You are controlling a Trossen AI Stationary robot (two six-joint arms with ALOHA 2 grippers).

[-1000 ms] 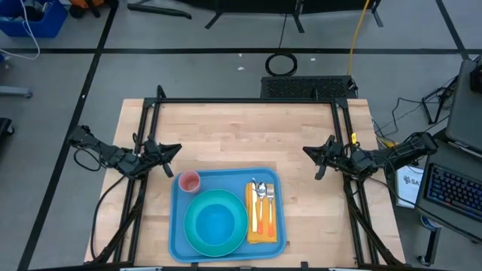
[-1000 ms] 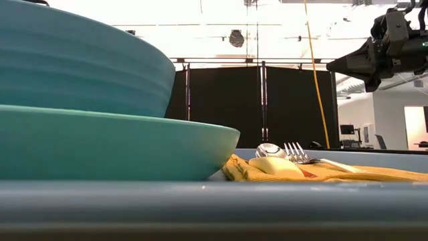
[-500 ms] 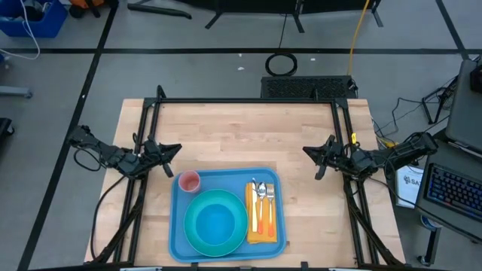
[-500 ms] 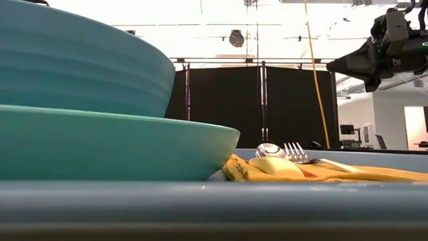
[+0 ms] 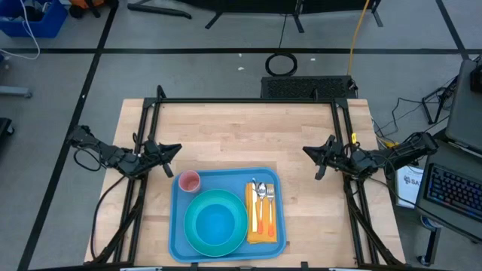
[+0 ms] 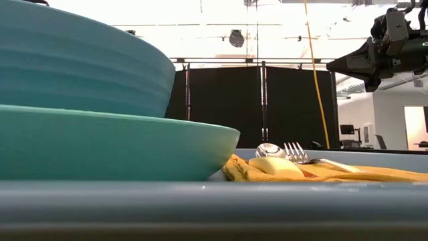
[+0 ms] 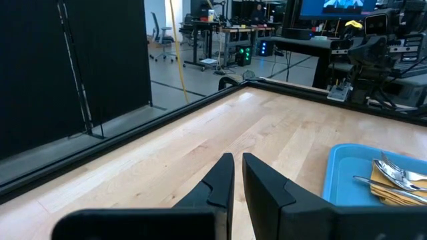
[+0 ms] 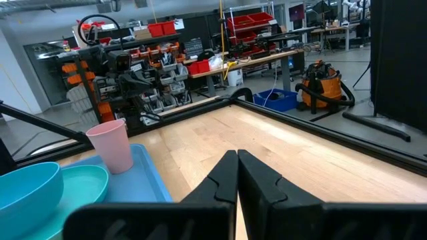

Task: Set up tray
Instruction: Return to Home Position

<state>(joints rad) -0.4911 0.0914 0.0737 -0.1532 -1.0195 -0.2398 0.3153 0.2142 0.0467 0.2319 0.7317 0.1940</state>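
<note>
Lower centre of the high view: one large, flat medium-blue plastic tray (image 5: 226,179) with rounded corners and a raised rim lies on a pale wooden plank tabletop (image 5: 241,135) boxed by a black metal frame (image 5: 248,100).

On the tray, counted:
- one round, glossy cyan plate (image 5: 190,233) at its middle, carrying one ribbed blue bowl (image 5: 217,223)
- one small pink plastic cup (image 5: 188,181), upright at the upper-left corner, just beside the plate
- one crumpled yellow-orange napkin (image 5: 262,239) along the right side
- three utensils (image 5: 260,203) with orange handles, side by side on the napkin; the low view separates a shiny spoon (image 6: 270,150) and fork (image 6: 295,152)

Low view largely blocked: the tray rim fills the bottom, and plate and bowl fill the left.

Two arms:
- the left gripper (image 5: 175,149) hangs at mid-left, above and left of the cup and apart from the tray, fingers (image 7: 223,180) drawn nearly together with a thin slit, gripping nothing
- the right gripper (image 5: 307,150) hangs at mid-right, well apart from the tray, fingers (image 8: 227,177) pressed together, empty
</note>
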